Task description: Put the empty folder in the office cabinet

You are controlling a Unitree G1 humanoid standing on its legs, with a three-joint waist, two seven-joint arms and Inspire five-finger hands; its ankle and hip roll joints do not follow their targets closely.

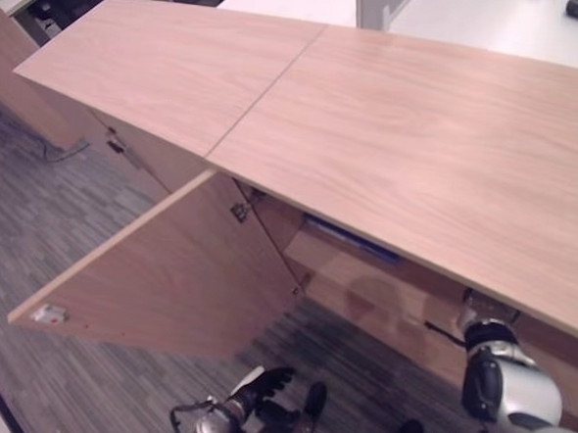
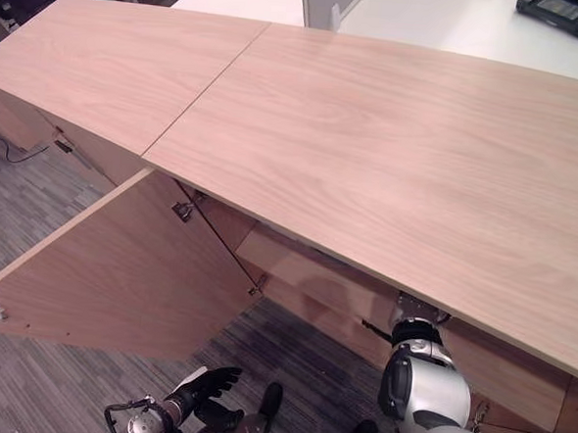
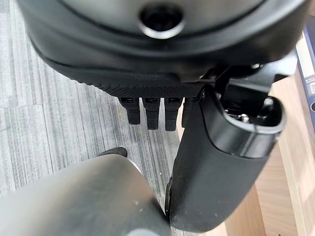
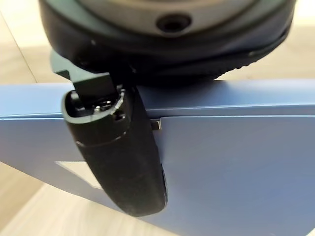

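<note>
The right hand (image 4: 118, 162) lays its thumb across a plain blue folder (image 4: 236, 167), pinching it inside the wooden cabinet (image 1: 410, 165), under the top at lower right. The cabinet door (image 1: 167, 278) stands open over grey carpet (image 1: 43, 221). The left hand (image 1: 264, 384) hangs low, fingers relaxed.

A long wooden cabinet (image 1: 373, 133) stands on grey carpet (image 1: 33, 230), one door (image 1: 158, 277) swung open; a blue folder (image 1: 351, 240) lies on its inner shelf (image 1: 364, 275).

Even overhead light on the pale wooden cabinet top (image 1: 392, 144). Its interior lies shadowed. Wrist views blur close up.
</note>
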